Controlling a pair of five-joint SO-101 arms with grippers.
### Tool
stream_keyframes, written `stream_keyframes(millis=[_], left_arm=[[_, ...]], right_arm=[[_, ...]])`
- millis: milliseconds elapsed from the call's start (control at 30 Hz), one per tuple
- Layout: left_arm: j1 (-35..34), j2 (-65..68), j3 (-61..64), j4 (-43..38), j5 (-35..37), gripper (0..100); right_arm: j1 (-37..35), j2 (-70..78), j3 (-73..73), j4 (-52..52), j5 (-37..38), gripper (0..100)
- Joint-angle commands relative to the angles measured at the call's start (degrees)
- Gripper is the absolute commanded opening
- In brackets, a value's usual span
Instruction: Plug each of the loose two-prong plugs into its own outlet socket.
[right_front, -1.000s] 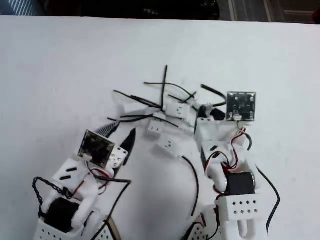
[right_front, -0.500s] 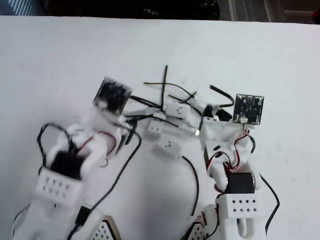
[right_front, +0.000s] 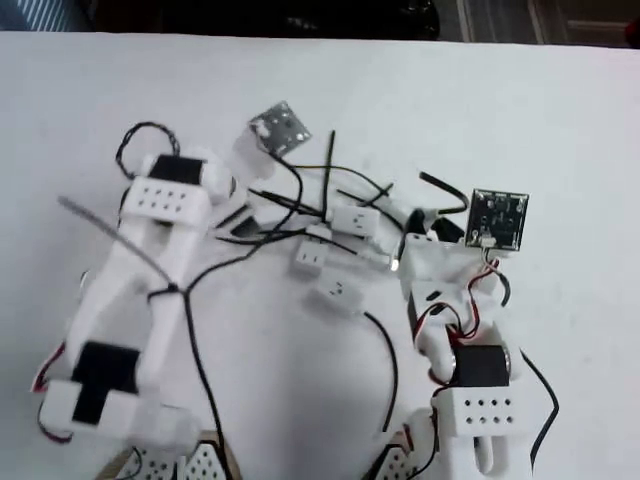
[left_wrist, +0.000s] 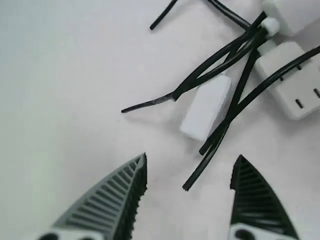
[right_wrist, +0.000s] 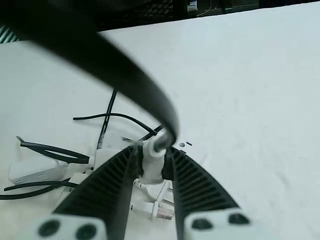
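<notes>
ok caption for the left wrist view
Open left gripper hovers beside a small white rectangular block under thin black cords

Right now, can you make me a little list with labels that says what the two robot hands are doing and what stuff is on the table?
left end effector: open, over a white block crossed by black wires
right end effector: shut on a white plug with a black cord
outlet sockets: three, white, close together mid-table
table: white
</notes>
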Motion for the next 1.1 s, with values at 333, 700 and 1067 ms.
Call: stream_keyframes(millis=[333, 700, 1067], left_arm=[[-1.54, 17.8, -16.18, 0.18, -15.12, 28], [-1.1, 24.84, -21.71, -0.18, -15.38, 27], [0.84, 27.21, -24.35, 0.0, -14.95, 20]], right_arm=[[-2.33, -0.75, -0.26, -1.19, 0.26, 1.7], [-3.56, -0.75, -0.18, -1.1, 0.26, 1.7], [-3.56, -0.75, -0.18, -0.31, 0.26, 1.7]])
